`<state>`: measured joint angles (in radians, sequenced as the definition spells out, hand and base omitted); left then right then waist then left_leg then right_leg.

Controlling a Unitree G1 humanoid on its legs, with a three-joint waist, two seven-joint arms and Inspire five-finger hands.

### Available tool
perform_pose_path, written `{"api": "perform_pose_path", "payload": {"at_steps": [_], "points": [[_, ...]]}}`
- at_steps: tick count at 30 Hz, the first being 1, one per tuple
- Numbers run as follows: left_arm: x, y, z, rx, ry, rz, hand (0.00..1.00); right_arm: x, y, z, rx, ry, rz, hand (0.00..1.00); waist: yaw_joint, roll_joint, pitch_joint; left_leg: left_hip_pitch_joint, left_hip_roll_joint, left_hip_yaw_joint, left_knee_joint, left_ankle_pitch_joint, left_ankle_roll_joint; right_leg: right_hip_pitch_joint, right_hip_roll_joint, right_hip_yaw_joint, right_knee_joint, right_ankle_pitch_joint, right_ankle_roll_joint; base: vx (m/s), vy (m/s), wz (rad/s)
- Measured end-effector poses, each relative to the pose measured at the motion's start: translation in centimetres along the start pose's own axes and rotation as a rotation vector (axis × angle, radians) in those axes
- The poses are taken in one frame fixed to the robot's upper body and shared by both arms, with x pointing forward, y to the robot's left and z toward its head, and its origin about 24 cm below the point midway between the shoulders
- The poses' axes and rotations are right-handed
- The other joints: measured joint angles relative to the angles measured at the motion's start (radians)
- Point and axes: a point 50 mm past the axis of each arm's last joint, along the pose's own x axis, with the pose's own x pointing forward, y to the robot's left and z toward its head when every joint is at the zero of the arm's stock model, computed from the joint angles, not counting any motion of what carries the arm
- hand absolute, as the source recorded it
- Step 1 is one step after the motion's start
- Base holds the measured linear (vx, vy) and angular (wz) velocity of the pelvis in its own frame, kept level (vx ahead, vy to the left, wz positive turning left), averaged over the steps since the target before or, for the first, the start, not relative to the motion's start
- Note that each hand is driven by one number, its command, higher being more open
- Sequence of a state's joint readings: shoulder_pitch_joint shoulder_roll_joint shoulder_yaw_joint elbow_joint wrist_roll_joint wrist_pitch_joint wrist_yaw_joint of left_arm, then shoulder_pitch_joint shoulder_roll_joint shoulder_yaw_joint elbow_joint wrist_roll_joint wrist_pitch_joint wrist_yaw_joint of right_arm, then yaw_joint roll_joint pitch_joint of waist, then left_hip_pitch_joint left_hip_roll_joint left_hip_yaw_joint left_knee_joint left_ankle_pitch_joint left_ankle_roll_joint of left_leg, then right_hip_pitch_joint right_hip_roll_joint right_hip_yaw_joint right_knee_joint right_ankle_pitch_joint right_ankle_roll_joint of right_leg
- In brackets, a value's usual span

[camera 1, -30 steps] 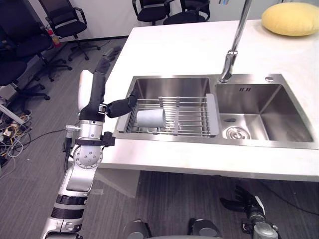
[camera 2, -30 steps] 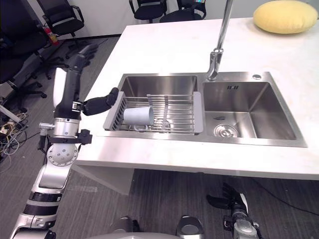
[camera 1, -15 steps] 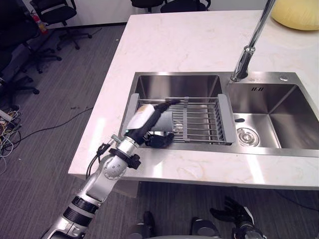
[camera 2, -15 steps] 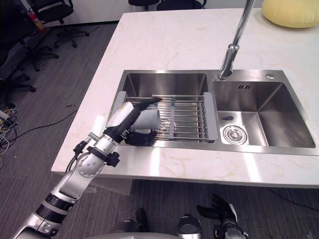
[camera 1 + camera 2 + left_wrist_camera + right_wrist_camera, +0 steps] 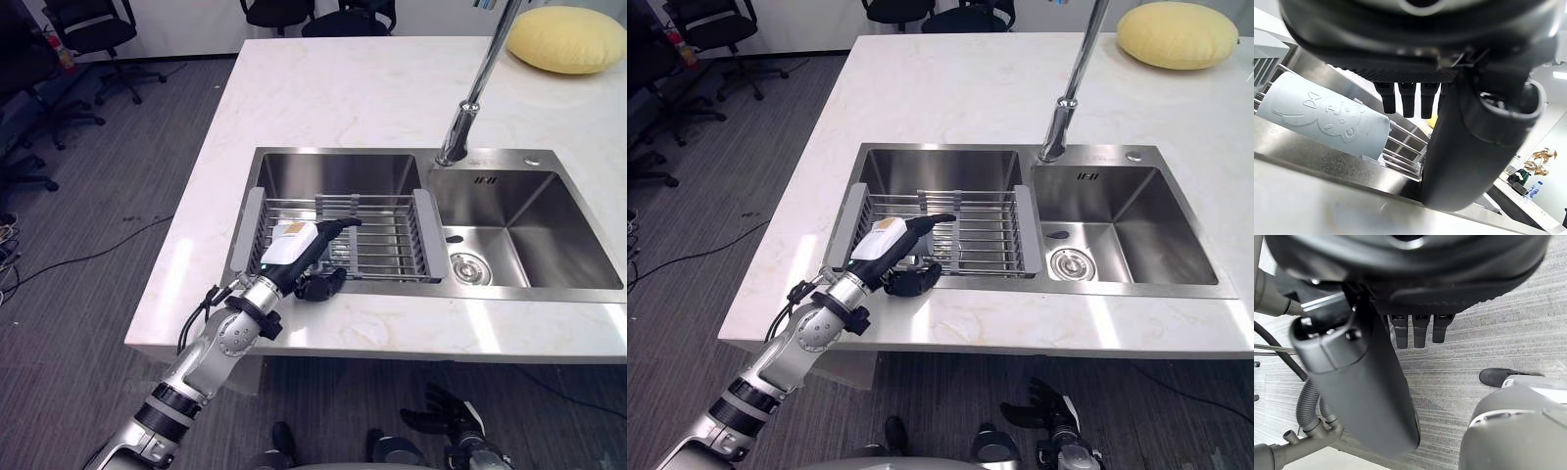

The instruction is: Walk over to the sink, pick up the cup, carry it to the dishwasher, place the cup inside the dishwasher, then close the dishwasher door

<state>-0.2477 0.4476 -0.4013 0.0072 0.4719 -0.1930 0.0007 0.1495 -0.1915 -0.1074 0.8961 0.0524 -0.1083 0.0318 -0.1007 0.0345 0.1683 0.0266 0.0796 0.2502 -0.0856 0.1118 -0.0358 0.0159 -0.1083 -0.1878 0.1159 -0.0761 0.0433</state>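
Note:
A pale blue-grey cup (image 5: pixel 1327 117) with an embossed figure lies on its side on the wire rack (image 5: pixel 392 235) in the sink's left basin. My left hand (image 5: pixel 299 257) reaches in over the sink's front rim. Its fingers (image 5: pixel 338 224) stretch straight across the top of the cup, and its thumb (image 5: pixel 1464 147) hangs at the cup's near side by the rim. In both eye views the hand covers most of the cup. My right hand (image 5: pixel 446 399) hangs low above the grey floor with relaxed fingers and nothing in it.
The steel double sink (image 5: pixel 534 240) is set in a white marble counter (image 5: pixel 343 98), with a tall faucet (image 5: pixel 468 103) between the basins. A yellow cushion (image 5: pixel 571 39) lies at the counter's far right. Office chairs (image 5: pixel 88 24) stand on the floor beyond.
The camera has shifted. A second ago my left hand stood raised at the sink's left edge beside the rack; it has since come down over the cup and stays there.

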Motion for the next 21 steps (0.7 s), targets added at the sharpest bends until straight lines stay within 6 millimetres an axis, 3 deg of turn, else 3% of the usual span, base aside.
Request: {"api": "perform_pose_path", "payload": {"at_steps": [7,12,21], "points": [[0.0,1.0,-0.8,-0.002,0.052,0.075,0.9,-0.3,0.0,-0.9,0.002,0.033,0.001,0.9,-0.004,-0.001,-0.001,0.0,-0.005,0.0,-0.001,0.001,0.001,0.006,-0.001,-0.002,-0.016,0.008,0.003,0.0,0.0,0.0],[-0.5,2.2,-2.9,0.011,0.159,0.125,0.9,-0.3,0.4,-0.9,0.01,0.038,0.008,0.9,-0.01,-0.002,-0.003,0.0,-0.007,-0.008,-0.001,0.001,0.001,0.02,0.001,-0.012,-0.03,0.014,0.007,0.02,0.005,0.06],[-0.7,3.8,-4.9,0.098,0.229,0.073,0.9,-0.3,0.7,-1.0,0.012,0.044,0.016,0.9,-0.008,-0.003,-0.004,0.001,-0.007,-0.012,-0.001,0.001,0.0,0.025,0.001,-0.015,-0.037,0.015,0.006,0.0,0.003,0.01]]}}
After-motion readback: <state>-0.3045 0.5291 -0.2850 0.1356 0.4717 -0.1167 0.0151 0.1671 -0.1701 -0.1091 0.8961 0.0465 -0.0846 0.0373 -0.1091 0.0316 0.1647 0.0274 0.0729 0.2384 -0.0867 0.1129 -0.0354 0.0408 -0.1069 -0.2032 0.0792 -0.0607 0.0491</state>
